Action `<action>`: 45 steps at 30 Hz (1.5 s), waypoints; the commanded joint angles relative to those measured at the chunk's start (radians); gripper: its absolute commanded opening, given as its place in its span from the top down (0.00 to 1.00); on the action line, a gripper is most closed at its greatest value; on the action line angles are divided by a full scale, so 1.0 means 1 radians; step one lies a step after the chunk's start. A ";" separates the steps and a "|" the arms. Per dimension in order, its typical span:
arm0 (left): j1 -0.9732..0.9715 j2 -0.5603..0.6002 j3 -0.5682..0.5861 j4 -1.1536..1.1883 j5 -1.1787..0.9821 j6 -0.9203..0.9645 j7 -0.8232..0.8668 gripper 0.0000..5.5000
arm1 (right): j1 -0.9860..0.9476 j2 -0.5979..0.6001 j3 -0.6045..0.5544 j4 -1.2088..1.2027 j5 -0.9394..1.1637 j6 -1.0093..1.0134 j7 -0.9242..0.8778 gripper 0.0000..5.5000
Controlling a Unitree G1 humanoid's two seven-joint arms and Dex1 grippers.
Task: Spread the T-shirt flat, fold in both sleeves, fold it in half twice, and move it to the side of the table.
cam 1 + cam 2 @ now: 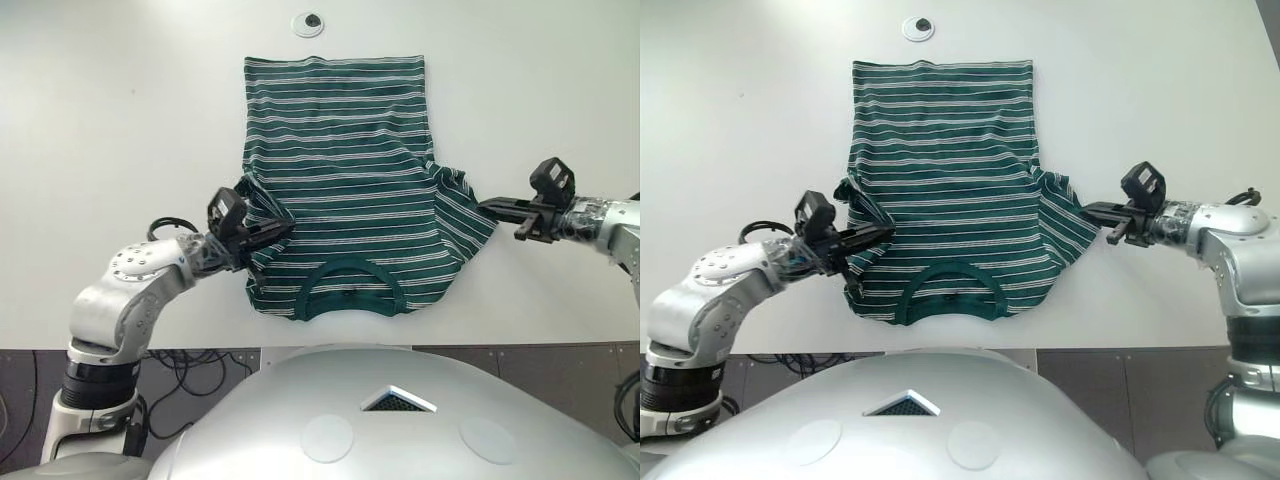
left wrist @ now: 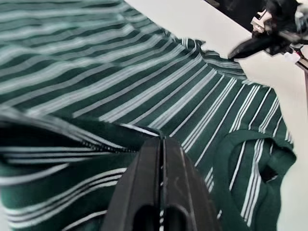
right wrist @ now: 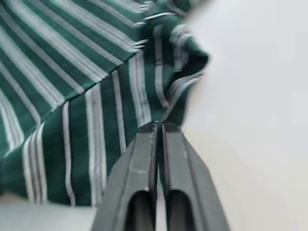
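T-shirt (image 1: 340,150), dark green with thin white stripes, is lying on the white tabletop (image 1: 120,120), roughly in the middle between the two arms; its collar (image 1: 350,285) is facing the robot and its straight hem (image 1: 335,62) is pointing away, toward the far side of the tabletop; the body is lying mostly flat, with slight wrinkles around the shoulders. Its left sleeve (image 1: 258,195) is sitting bunched and turned inward over the edge of the body, while the right sleeve (image 1: 460,205) is spreading outward to a point on the bare surface. Coming in from the left side, the left hand (image 1: 278,229) is resting low over the shoulder area, its two dark fingers pressed together and pinching a raised fold of the left sleeve's cloth, as the left wrist view is showing. From the opposite side, the right hand (image 1: 487,206) is reaching in low and level, its fingers closed against each other with their tips meeting the outer edge of the right sleeve; whether any cloth is caught between them I cannot tell. Beyond the hem, a small round white disc (image 1: 308,23) with a dark centre is sitting on the tabletop, just apart from the cloth.
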 commanded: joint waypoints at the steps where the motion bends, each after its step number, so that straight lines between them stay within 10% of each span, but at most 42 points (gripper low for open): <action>1: 0.000 -0.007 -0.060 0.059 0.074 -0.020 0.037 1.00 | -0.020 0.009 -0.032 0.011 0.030 0.060 -0.011 0.82; 18: -0.083 0.027 0.200 -0.094 -0.118 -0.016 0.041 0.87 | 0.088 -0.066 -0.002 -0.011 -0.046 0.045 0.049 0.76; 26: -0.050 0.061 0.220 -0.067 -0.090 -0.007 0.062 0.86 | 0.078 -0.043 -0.008 -0.012 -0.056 0.011 0.044 0.99; 34: -0.004 0.055 0.145 0.027 0.045 -0.059 0.077 0.86 | -0.032 -0.044 -0.101 -0.203 0.186 0.155 0.116 1.00; 45: -0.074 0.038 0.116 0.044 0.061 -0.053 0.066 0.86 | -0.100 0.135 0.220 -0.269 0.085 0.158 -0.050 0.94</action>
